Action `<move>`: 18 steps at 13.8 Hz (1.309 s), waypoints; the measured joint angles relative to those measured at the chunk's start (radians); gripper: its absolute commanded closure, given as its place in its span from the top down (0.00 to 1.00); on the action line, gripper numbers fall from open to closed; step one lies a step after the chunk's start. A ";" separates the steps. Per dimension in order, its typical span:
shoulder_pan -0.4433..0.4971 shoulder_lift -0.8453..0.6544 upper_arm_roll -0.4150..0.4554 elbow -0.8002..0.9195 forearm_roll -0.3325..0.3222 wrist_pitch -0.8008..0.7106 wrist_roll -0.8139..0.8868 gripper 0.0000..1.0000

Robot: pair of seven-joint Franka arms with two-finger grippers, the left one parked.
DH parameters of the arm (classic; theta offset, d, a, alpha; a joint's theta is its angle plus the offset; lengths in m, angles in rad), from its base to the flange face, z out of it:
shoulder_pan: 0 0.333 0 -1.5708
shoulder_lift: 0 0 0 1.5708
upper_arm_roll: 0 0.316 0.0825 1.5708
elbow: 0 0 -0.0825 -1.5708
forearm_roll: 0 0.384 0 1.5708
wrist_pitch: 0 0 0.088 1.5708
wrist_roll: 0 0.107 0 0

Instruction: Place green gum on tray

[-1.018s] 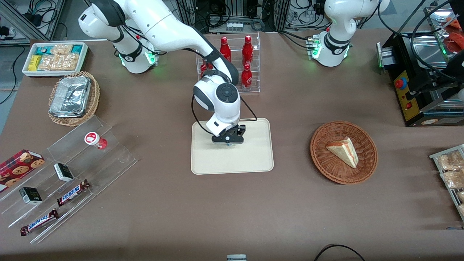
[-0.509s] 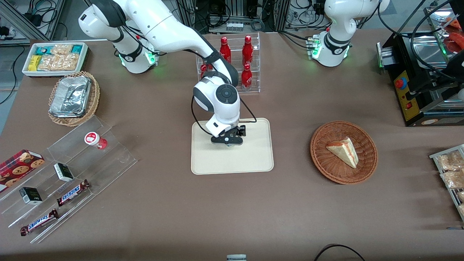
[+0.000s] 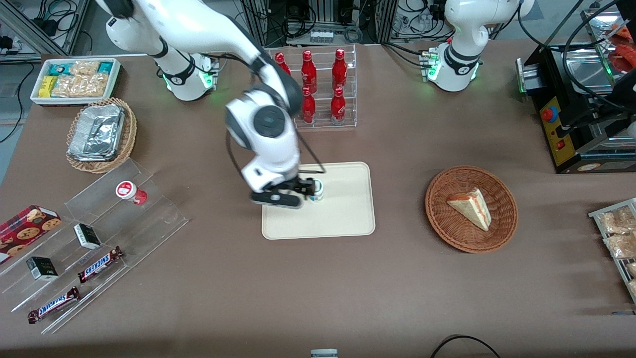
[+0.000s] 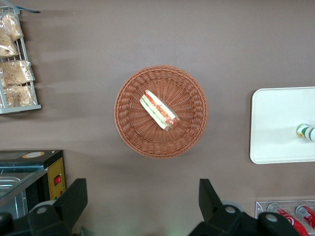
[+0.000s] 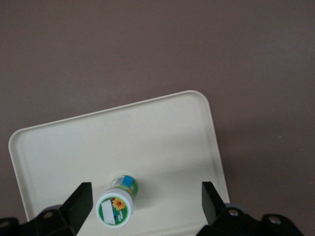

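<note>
The green gum (image 3: pixel 316 190), a small white bottle with a green-rimmed lid, stands upright on the cream tray (image 3: pixel 343 219), free of any grip. My right gripper (image 3: pixel 290 193) hovers above the tray's edge toward the working arm's end, beside the bottle and raised above it. In the right wrist view the green gum (image 5: pixel 116 205) stands on the tray (image 5: pixel 147 142) below my open gripper (image 5: pixel 146 206), close to one finger (image 5: pixel 81 199) and not touching either. The left wrist view shows the tray (image 4: pixel 280 123) with the gum (image 4: pixel 305 132) on it.
A clear rack of red bottles (image 3: pixel 323 89) stands just past the tray, farther from the front camera. A wicker basket with a sandwich (image 3: pixel 471 209) lies toward the parked arm's end. A red-lidded bottle (image 3: pixel 130 191) and snack bars sit on an acrylic shelf (image 3: pixel 99 238) toward the working arm's end.
My gripper has opened, risen and swung toward the working arm's end of the table. The green gum, hidden under it before, now stands alone on the tray.
</note>
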 measured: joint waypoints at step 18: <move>-0.681 -0.413 -0.005 -0.117 0.007 -0.390 -0.808 0.99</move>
